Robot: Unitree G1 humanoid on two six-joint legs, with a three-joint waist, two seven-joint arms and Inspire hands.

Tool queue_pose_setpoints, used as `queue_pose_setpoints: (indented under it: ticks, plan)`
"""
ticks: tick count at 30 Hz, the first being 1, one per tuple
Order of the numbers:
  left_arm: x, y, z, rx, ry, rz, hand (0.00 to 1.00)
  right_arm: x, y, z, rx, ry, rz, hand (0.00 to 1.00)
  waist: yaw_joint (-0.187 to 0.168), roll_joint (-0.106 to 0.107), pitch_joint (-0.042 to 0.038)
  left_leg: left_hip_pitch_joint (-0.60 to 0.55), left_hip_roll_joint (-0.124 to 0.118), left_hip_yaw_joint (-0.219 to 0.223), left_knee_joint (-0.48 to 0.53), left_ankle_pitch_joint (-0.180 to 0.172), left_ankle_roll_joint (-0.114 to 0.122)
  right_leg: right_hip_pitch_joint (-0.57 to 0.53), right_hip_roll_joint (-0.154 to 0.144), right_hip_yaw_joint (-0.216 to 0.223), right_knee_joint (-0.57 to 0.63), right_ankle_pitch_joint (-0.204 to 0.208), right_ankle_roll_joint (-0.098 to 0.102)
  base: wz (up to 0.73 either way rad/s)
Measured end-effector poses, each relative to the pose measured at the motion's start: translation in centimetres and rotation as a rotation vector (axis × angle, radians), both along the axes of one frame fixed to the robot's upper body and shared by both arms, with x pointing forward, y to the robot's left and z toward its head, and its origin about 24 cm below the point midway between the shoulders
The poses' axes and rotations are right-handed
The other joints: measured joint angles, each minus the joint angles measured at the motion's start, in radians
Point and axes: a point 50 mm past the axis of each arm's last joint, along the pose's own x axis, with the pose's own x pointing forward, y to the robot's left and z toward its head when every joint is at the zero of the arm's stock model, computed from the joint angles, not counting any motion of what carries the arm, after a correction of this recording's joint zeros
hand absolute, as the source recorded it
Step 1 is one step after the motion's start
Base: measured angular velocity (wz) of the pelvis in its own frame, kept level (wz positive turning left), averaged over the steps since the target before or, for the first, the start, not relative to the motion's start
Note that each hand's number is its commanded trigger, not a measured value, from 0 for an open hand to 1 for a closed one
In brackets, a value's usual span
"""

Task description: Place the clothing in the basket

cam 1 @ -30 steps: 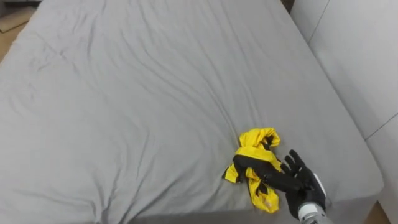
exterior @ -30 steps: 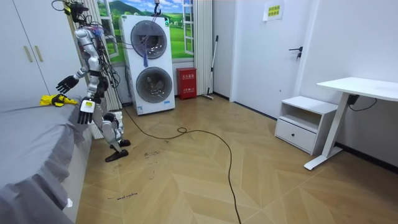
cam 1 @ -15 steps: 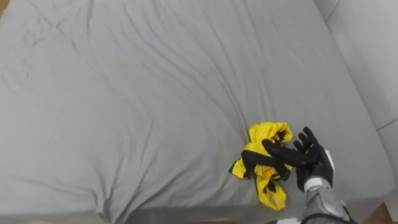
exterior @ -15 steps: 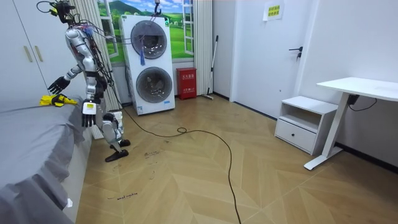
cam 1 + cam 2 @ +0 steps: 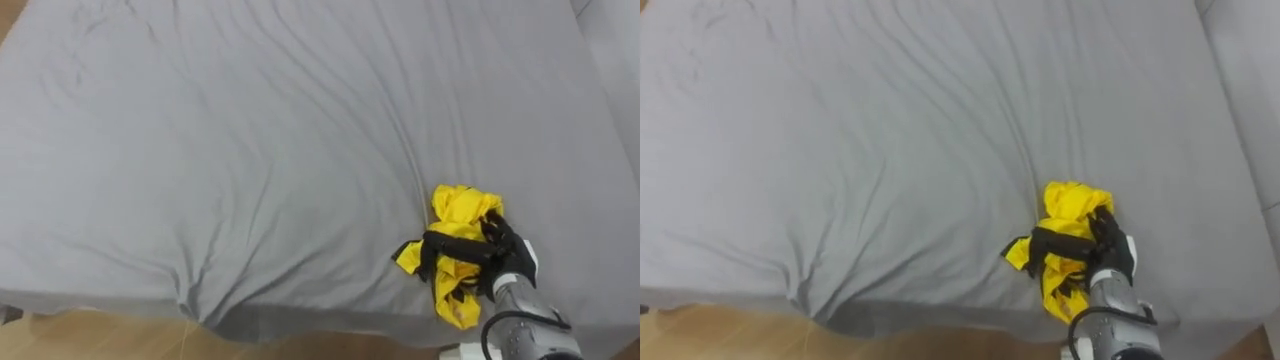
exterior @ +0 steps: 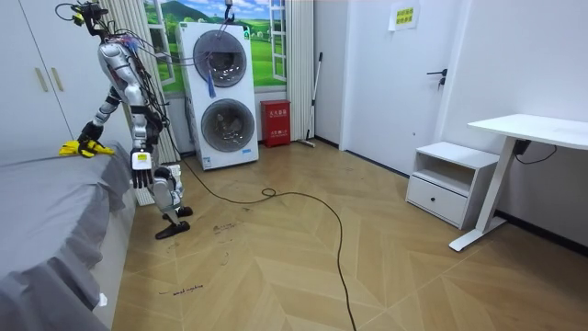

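Change: your right hand (image 5: pixel 508 264), spread flat over the cloth half a second ago, has come down, and its dark fingers now curl across the yellow garment (image 5: pixel 460 208)
Meaning: the grasp looks made or nearly made; the lift and the carry to the basket are not yet begun
Where: the garment lies crumpled on the grey bed (image 5: pixel 250 150), near its near right corner, under your hand
Long axis: the bundle runs far to near, toward you, with its near end just at the bed's edge; it is too bunched to tell which end is the top
Other arm: your left hand (image 6: pixel 140 159) hangs by the hip in the room view; whether it is open or closed cannot be told
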Motion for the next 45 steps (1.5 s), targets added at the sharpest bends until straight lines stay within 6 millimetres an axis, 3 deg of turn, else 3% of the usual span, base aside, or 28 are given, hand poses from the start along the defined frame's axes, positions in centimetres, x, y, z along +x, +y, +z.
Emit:
queue_pose_setpoints:
  ticks: [2,8,9,10,16,20,27,33,40,42,45]
  plan:
    - [0.2,0.0,0.0,0.001,-0.001,-0.002,0.00,0.1,-0.2,-0.1,-0.008,0.019,-0.006,0.00,0.000,0.001,0.0041,-0.021,-0.001,-0.011,0.010,0.002,0.000,-0.010,0.000,-0.009,0.000,0.000,0.000,0.21]
    - [0.7,-0.1,-0.1,0.003,0.019,-0.021,0.00,-0.4,-0.7,-0.6,-0.061,0.070,0.017,0.00,0.008,0.004,0.0059,-0.048,-0.001,-0.037,0.026,0.007,0.000,-0.017,-0.001,-0.035,0.000,0.001,0.001,0.15]
    - [0.8,-0.1,-0.1,0.003,0.020,-0.023,0.00,-0.4,-0.6,-0.6,-0.090,0.077,0.051,0.42,0.010,0.005,0.0061,-0.050,0.000,-0.038,0.025,0.008,-0.001,-0.022,-0.001,-0.035,0.001,0.001,0.001,0.00]
    - [0.8,-0.1,-0.1,0.004,0.021,-0.023,0.00,-0.4,-0.6,-0.6,-0.101,0.078,0.064,1.00,0.010,0.006,0.0063,-0.051,0.000,-0.038,0.025,0.008,-0.001,-0.023,-0.001,-0.035,0.002,0.001,0.001,0.00]
    - [0.9,-0.1,-0.1,0.002,0.023,-0.030,0.00,-1.3,-0.8,-1.2,-0.169,0.129,0.120,1.00,0.011,0.008,0.0045,-0.052,-0.003,-0.038,0.023,0.008,-0.001,-0.024,0.005,-0.039,0.000,0.002,0.000,0.00]
    - [1.2,-0.4,-0.1,0.000,0.019,-0.045,0.00,-2.4,-2.1,-1.7,-0.224,0.200,0.127,1.00,0.031,0.011,0.0030,-0.051,-0.002,-0.038,0.023,0.009,-0.002,-0.022,0.005,-0.044,-0.001,0.002,0.000,0.02]
    - [1.4,-0.4,0.0,0.000,0.020,-0.046,0.00,-4.4,-1.7,-3.2,-0.182,0.302,0.121,1.00,0.036,0.018,0.0008,-0.048,-0.004,-0.053,0.023,0.011,-0.006,-0.014,0.004,-0.061,-0.003,0.002,0.000,0.06]
    - [1.2,-0.2,-0.1,0.004,0.030,-0.044,0.00,-4.9,-1.6,-3.6,-0.124,0.308,0.107,1.00,0.031,0.026,-0.0035,-0.025,-0.005,-0.052,0.017,0.012,-0.006,0.009,0.001,-0.061,-0.004,0.002,0.000,0.00]
    - [0.3,-0.1,-0.1,0.017,0.033,-0.048,0.00,-5.3,-1.4,-3.5,-0.077,0.254,0.079,1.00,0.004,0.013,-0.0092,0.009,-0.018,-0.040,-0.018,0.033,0.000,0.031,-0.011,-0.054,-0.019,-0.001,0.005,-0.01]
    - [-0.5,0.2,-0.1,0.024,0.043,-0.038,0.00,-5.5,-1.2,-3.3,-0.047,0.210,0.064,1.00,-0.004,0.003,-0.0117,0.046,-0.019,-0.001,-0.026,0.035,0.004,0.058,-0.017,-0.032,-0.020,-0.005,0.011,-0.21]
    - [-1.2,1.1,0.0,0.051,0.055,-0.048,0.00,-5.6,-1.2,-2.7,-0.013,0.144,0.049,1.00,-0.039,-0.019,-0.0158,0.097,-0.019,0.013,-0.048,0.035,0.004,0.103,-0.018,-0.018,-0.035,-0.008,0.017,-0.09]
